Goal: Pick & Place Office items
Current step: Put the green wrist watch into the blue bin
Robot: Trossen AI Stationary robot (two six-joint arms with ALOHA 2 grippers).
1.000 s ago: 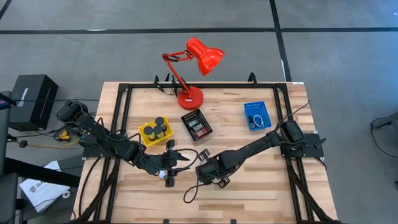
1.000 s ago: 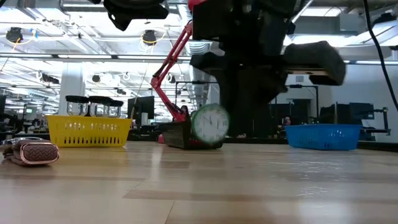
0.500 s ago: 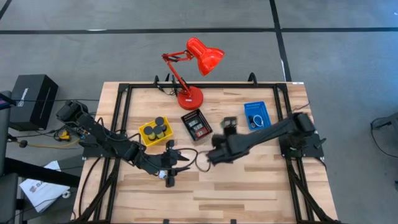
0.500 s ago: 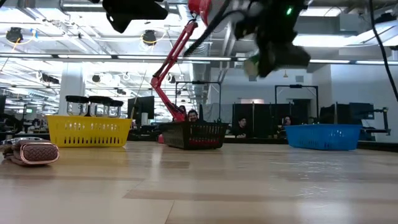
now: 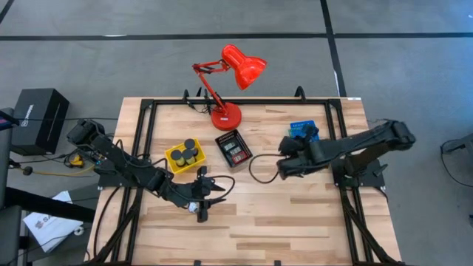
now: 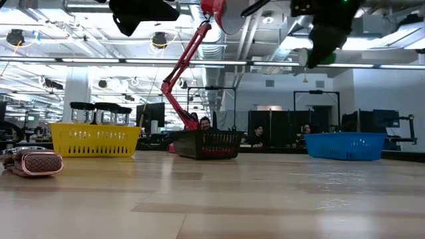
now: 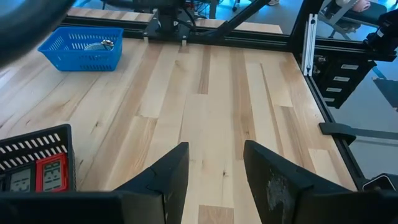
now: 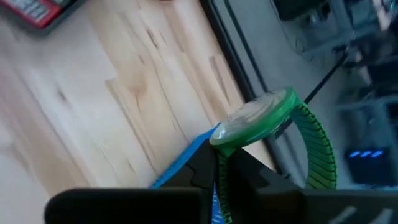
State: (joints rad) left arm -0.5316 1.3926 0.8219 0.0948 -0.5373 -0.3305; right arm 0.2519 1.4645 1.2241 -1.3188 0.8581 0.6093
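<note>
My right gripper (image 8: 219, 167) is shut on a green wristwatch (image 8: 264, 118) with a clear round face and a ribbed green strap (image 8: 314, 149). In the high view my right gripper (image 5: 295, 144) hovers at the blue mesh tray (image 5: 303, 127); in the low view it (image 6: 317, 50) is high above the table. My left gripper (image 5: 211, 193) is open, high over bare wood near the table's middle, and its fingers (image 7: 168, 177) hold nothing. Clear jars with black lids stand in the yellow tray (image 5: 185, 155). Red and black pieces lie in the black tray (image 5: 233, 148). My right gripper pinches the watch between its two fingers (image 8: 202, 163) at the lower rim of the case (image 8: 219, 144). The watch is lifted clear, its face tilted and the strap curving off to one side. The blue tray's edge (image 8: 186, 163) shows just below it.
The red desk lamp (image 5: 225, 114) stands at the far edge between the trays. A black cable (image 5: 255, 168) hangs in a loop from the right arm. A small brown woven object (image 6: 33, 162) lies at the low view's left. Bare wood spreads across the near half.
My right gripper has risen from the table near its middle and swung toward the right and far side, up to the blue tray. The green watch, which stood on the wood a second ago, has gone up with it and hangs clear. The left arm has kept still.
</note>
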